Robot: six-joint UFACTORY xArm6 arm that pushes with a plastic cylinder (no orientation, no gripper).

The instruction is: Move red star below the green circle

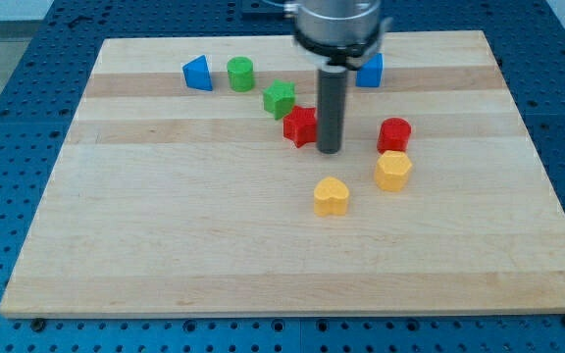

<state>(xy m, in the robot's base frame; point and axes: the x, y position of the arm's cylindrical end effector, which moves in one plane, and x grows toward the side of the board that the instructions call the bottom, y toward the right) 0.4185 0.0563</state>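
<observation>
The red star (299, 126) lies near the board's middle, just below and right of the green star (280, 98). The green circle (240, 74) stands further up and to the left, next to the blue triangle (197, 74). My tip (330, 150) rests on the board right beside the red star's right side, touching or nearly touching it. The rod rises straight up from there.
A blue block (370, 71) sits at the view's top, partly behind the arm. A red cylinder (394, 133) and a yellow hexagon (393, 171) lie to the right of my tip. A yellow heart (332, 196) lies below it. The wooden board (165, 245) ends at blue table edges.
</observation>
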